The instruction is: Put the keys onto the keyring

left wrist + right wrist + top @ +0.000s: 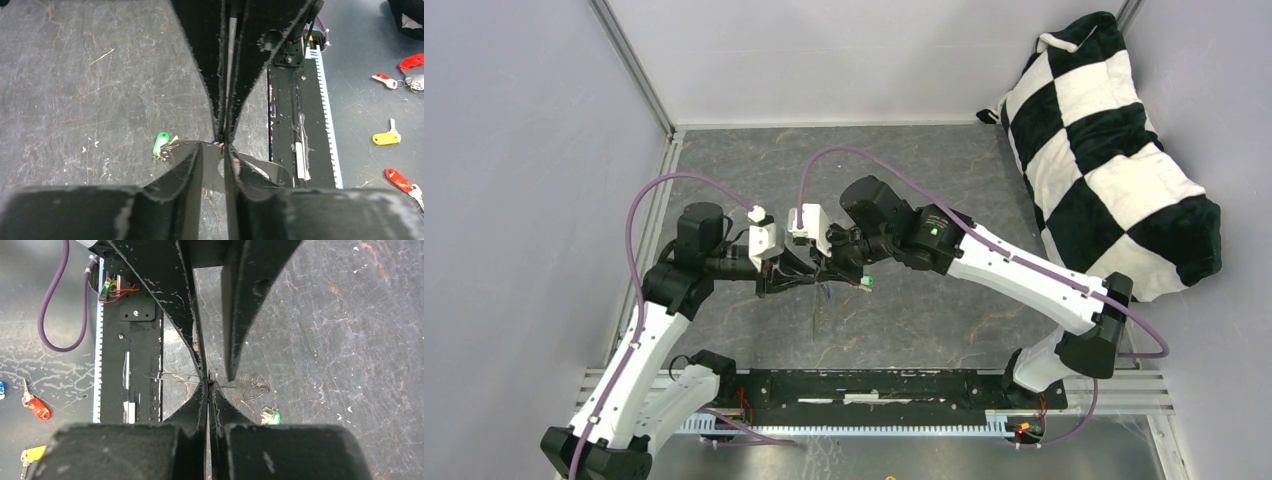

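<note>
Both grippers meet tip to tip above the middle of the table. My right gripper [828, 268] [207, 382] is shut on the keyring [175, 378], a thin grey wire that runs sideways through its tips and ends in loose coils [253, 388]. In the top view the keyring [815, 312] hangs below the tips. My left gripper [809, 277] [214, 147] [216, 376] faces it with fingers a little apart and floor showing between them. The green-headed key [865, 284] [160, 143] [270, 415] lies on the table beside them. A tiny blue speck [214, 141] shows at the tips, too small to identify.
A black-and-white checkered cushion [1114, 150] leans in the back right corner. The black base rail [874, 385] [295, 125] runs along the near edge. Spare red and yellow tagged keys [385, 137] [37, 410] lie on the surface beyond the rail. Grey walls close in the left and back sides.
</note>
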Robot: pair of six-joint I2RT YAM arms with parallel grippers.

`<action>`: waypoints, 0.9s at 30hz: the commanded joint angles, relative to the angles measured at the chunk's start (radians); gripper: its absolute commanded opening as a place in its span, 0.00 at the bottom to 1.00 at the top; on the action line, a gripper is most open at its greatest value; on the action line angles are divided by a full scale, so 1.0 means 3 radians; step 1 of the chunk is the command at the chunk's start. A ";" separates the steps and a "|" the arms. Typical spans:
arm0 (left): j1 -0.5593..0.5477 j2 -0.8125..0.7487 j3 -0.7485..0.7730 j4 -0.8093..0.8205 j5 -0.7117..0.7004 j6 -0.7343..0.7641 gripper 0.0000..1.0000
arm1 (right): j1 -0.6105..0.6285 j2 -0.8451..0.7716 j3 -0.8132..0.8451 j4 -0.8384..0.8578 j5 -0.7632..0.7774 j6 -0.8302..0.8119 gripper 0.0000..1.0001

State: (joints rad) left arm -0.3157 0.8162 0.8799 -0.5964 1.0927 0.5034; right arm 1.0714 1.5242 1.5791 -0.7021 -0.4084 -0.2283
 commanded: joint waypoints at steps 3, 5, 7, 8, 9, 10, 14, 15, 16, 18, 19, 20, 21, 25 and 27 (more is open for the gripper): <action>-0.0009 0.0039 0.0150 -0.0203 0.0213 0.0271 0.19 | 0.0048 -0.0001 0.0220 0.0172 -0.0077 0.0071 0.01; -0.0027 0.0094 0.0204 -0.0453 0.0215 0.0479 0.18 | 0.0044 0.0006 0.0235 0.0173 -0.0088 0.0071 0.01; -0.0041 0.0138 0.0252 -0.0594 0.0201 0.0575 0.18 | 0.0050 0.0016 0.0246 0.0171 -0.0101 0.0071 0.01; -0.0037 0.0146 0.0268 -0.0599 0.0194 0.0584 0.16 | 0.0048 0.0023 0.0252 0.0165 -0.0105 0.0071 0.01; -0.0041 0.0153 0.0283 -0.0603 0.0193 0.0602 0.12 | 0.0047 0.0030 0.0258 0.0167 -0.0106 0.0069 0.01; -0.0042 0.0157 0.0299 -0.0605 0.0185 0.0627 0.07 | 0.0049 0.0035 0.0259 0.0159 -0.0110 0.0066 0.01; -0.0038 0.0178 0.0348 -0.0607 0.0140 0.0654 0.02 | 0.0051 0.0023 0.0262 0.0179 -0.0120 0.0076 0.01; -0.0042 0.0179 0.0354 -0.0605 0.0141 0.0658 0.02 | 0.0052 0.0011 0.0264 0.0189 -0.0096 0.0084 0.04; -0.0042 0.0175 0.0354 -0.0607 0.0145 0.0659 0.02 | 0.0048 -0.0004 0.0262 0.0200 -0.0049 0.0094 0.09; -0.0039 0.0166 0.0350 -0.0606 0.0178 0.0659 0.02 | 0.0044 -0.0058 0.0247 0.0246 0.0025 0.0126 0.16; -0.0042 0.0159 0.0350 -0.0609 0.0204 0.0653 0.02 | 0.0033 -0.0111 0.0206 0.0301 0.0027 0.0132 0.22; -0.0042 0.0161 0.0354 -0.0610 0.0242 0.0643 0.02 | 0.0020 -0.0172 0.0157 0.0374 0.0035 0.0153 0.27; -0.0039 0.0160 0.0362 -0.0599 0.0284 0.0575 0.02 | 0.0002 -0.0276 0.0056 0.0494 0.0037 0.0173 0.31; -0.0039 0.0078 0.0295 -0.0073 0.0424 -0.0154 0.02 | -0.0137 -0.0767 -0.0548 0.1205 -0.0118 0.0335 0.41; -0.0039 -0.0023 0.0190 0.0534 0.0456 -0.0714 0.02 | -0.0201 -0.1019 -0.0870 0.1536 -0.0156 0.0450 0.44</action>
State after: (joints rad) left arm -0.3229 0.8623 0.9455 -0.7208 1.1511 0.5617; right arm 1.0481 1.3754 1.4448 -0.4984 -0.4175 -0.1638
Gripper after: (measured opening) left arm 0.032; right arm 0.420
